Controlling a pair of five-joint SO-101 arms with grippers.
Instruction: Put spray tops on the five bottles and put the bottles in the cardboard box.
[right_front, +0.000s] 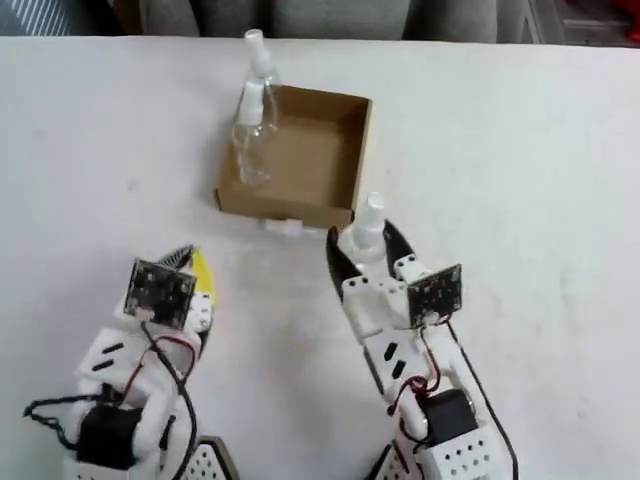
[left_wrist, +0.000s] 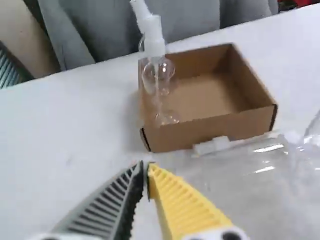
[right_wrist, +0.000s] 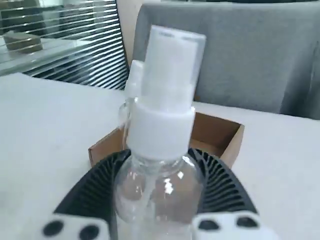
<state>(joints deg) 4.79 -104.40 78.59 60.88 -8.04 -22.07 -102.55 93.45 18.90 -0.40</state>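
Two robot arms sit side by side at a white bench (right_front: 520, 150), with an open cardboard box (right_front: 285, 203) near the middle of the bench, beyond both arms.

The right tool (right_front: 360, 238) is closed around a clear bottle (right_wrist: 156, 197). Its two black curved fingers (right_wrist: 90, 190) press against either side of the bottle's round body. This bottle stands upright and already wears a white spray top (right_wrist: 167, 85). It is held just in front of the box's near wall, outside the box.

The left tool (left_wrist: 146, 172) is on the bench to the left of the box and nearer the arms. Its grey finger and yellow finger are pressed together with nothing between them.

Inside the box, against its left wall, stands a second clear bottle (right_front: 250, 140), upright with a white spray top on. Another white spray top (right_front: 257, 45) shows just behind it at the far left corner. I cannot tell whether that is a further bottle, or whether it is inside the box.

A small whitish piece (left_wrist: 212, 146) lies on the bench touching the box's near wall. It is too unclear to identify.

A grey upholstered seat (right_wrist: 240, 50) stands behind the bench.
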